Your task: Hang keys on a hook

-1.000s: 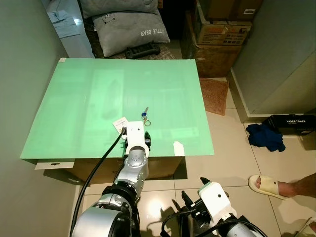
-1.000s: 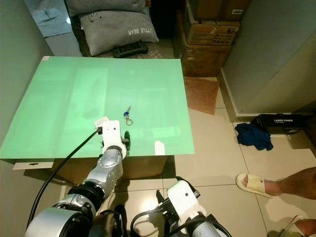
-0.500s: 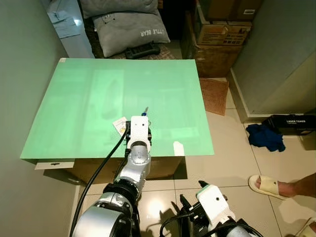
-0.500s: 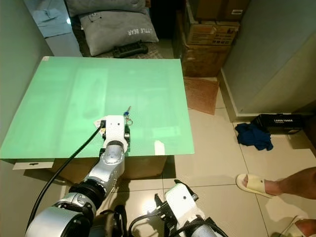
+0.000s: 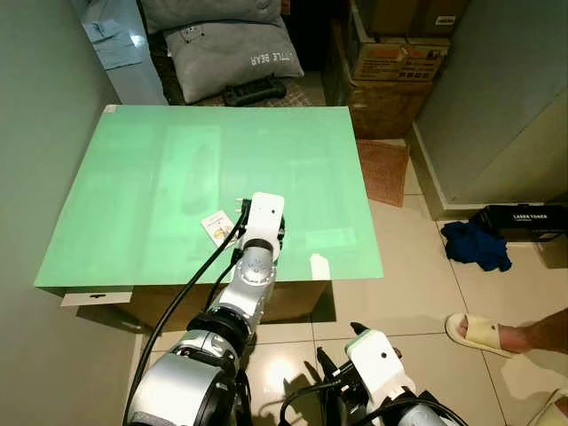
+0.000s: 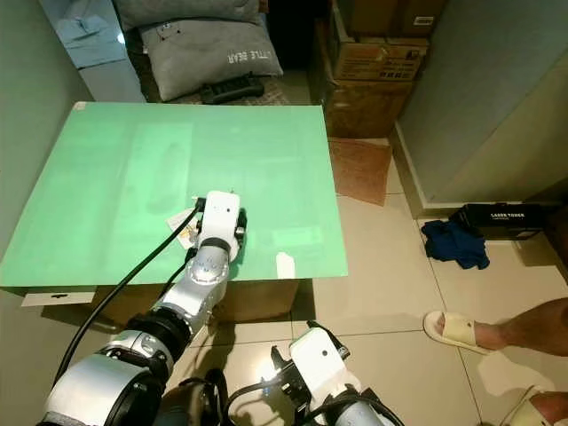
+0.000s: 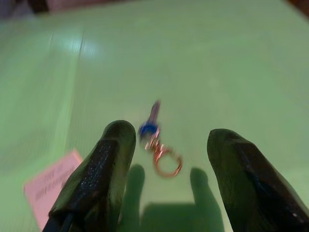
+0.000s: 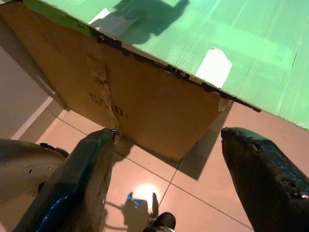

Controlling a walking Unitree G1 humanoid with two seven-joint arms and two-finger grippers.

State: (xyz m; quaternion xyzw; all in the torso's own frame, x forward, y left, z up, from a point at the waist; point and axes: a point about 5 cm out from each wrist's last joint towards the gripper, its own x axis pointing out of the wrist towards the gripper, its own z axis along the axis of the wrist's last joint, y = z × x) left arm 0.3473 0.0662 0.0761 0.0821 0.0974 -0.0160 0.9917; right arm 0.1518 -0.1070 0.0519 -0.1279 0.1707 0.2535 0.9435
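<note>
keys lie on the green board between the left tool's wide-spread fingers.

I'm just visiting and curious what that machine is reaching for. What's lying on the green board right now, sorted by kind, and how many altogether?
Keys on a ring: 1
Paper tags: 1
White tape strips at the near edge: 2
Total: 4
The left gripper hovers open over the keys; the right gripper hangs open in front of the green board.
</note>
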